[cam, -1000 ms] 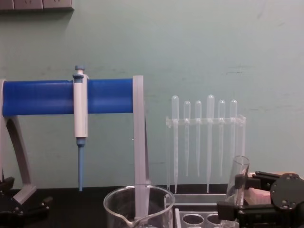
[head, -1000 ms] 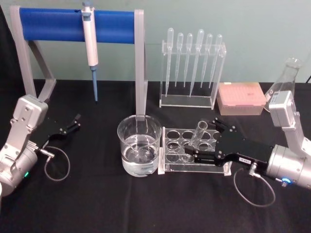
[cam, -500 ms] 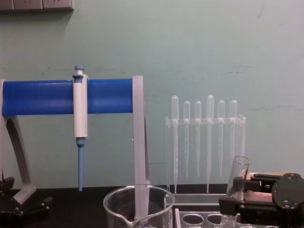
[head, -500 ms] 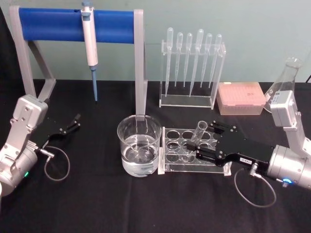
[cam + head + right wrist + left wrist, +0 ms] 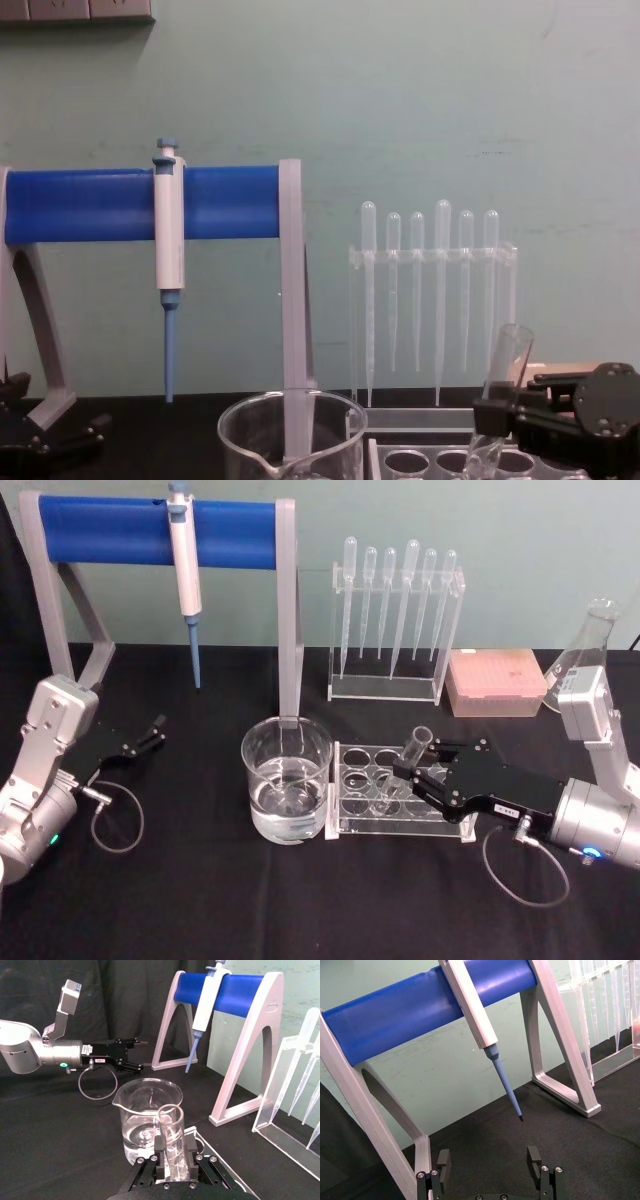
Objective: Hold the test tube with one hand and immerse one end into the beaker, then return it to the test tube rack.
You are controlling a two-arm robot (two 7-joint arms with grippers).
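- Test tube (image 5: 412, 748): tilted, lower end down in the rack (image 5: 352, 827), open top leaning toward the right arm.
- Table (image 5: 300, 900): bare black cloth in front of rack and beaker.
- Beaker (image 5: 262, 815): partly filled with clear liquid, just beside the rack's left edge.
- Right gripper (image 5: 174, 1157): pads pinching the tube.
- Left gripper (image 5: 490, 1166): fingers spread, holding nothing, well apart at far left.

The head camera is looking down over the counter (image 5: 250, 900), taking in the left claw (image 5: 155, 732) and right claw (image 5: 410, 768). The chest camera is sitting low, facing level past the right claw. Each wrist camera is riding close behind its own claw — the right one sharing the beaker (image 5: 287, 770) and test tube (image 5: 413, 748) with the head view.
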